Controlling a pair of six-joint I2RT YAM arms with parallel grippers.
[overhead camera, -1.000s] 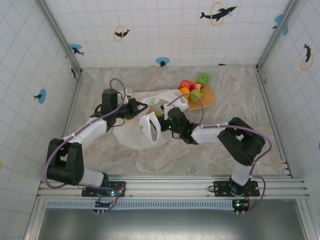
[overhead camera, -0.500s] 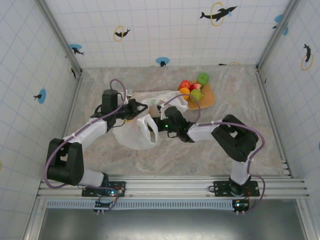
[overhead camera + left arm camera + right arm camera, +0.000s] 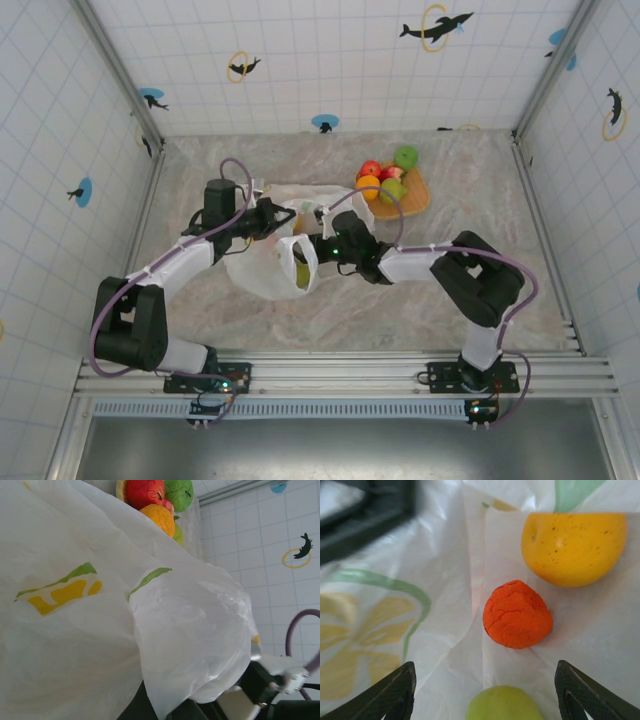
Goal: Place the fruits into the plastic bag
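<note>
The white plastic bag [image 3: 262, 268] with green-yellow prints lies mid-table. My left gripper [image 3: 272, 218] is shut on its upper rim and holds the mouth up; bag film [image 3: 100, 630] covers the jaws in the left wrist view. My right gripper [image 3: 312, 250] reaches into the bag mouth, open [image 3: 485, 696]. Inside the bag lie a yellow-orange fruit [image 3: 572, 547], a crinkled orange-red fruit [image 3: 517, 614] and a green fruit [image 3: 504, 706]. The green one sits low between the spread fingers without touching them, and shows through the bag [image 3: 300, 273]. More fruits [image 3: 385, 180] are piled on the tan tray.
The tan tray [image 3: 418, 198] sits at the back right of the bag, with red [image 3: 145, 491], green [image 3: 179, 492] and orange [image 3: 159, 519] fruits on it. Tiled walls close in the table on three sides. The right arm's forearm [image 3: 410, 265] stretches across the middle.
My right gripper has pushed a little further left into the bag mouth and its jaws have widened. A green fruit now lies loose in the bag. The left arm has held still.
</note>
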